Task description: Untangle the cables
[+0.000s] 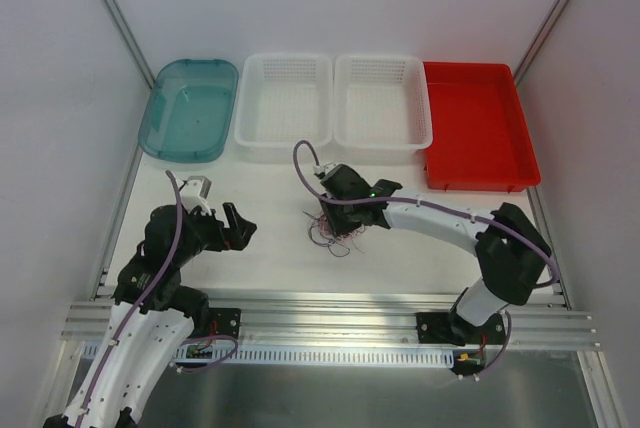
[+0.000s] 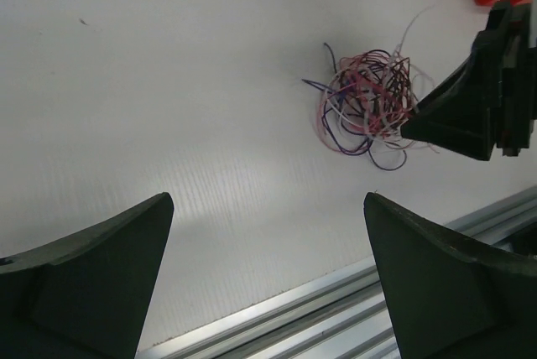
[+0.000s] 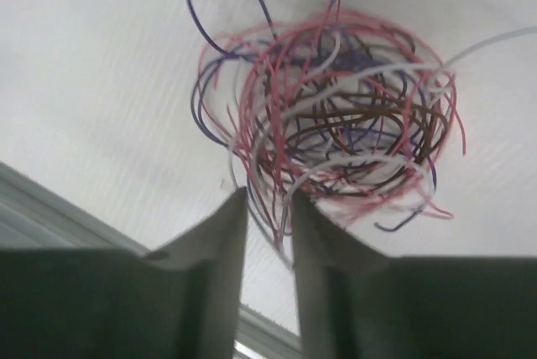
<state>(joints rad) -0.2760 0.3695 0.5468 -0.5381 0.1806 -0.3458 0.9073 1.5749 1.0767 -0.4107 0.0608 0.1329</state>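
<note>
The cables (image 1: 338,234) lie in one tangled ball of thin red/pink, white, brown and dark purple strands on the white table, right of centre. The ball also shows in the left wrist view (image 2: 367,104) and fills the right wrist view (image 3: 336,116). My right gripper (image 1: 329,214) is low over the ball's far part. Its jaws stand a narrow gap apart (image 3: 268,201) with a few strands running between them. It also shows as a black wedge in the left wrist view (image 2: 460,111). My left gripper (image 1: 236,228) is wide open and empty (image 2: 268,201), well left of the ball.
Along the back stand a teal tub (image 1: 190,108), two white baskets (image 1: 283,98) (image 1: 382,98) and a red tray (image 1: 478,128). An aluminium rail (image 1: 320,313) runs along the table's near edge, close below the ball.
</note>
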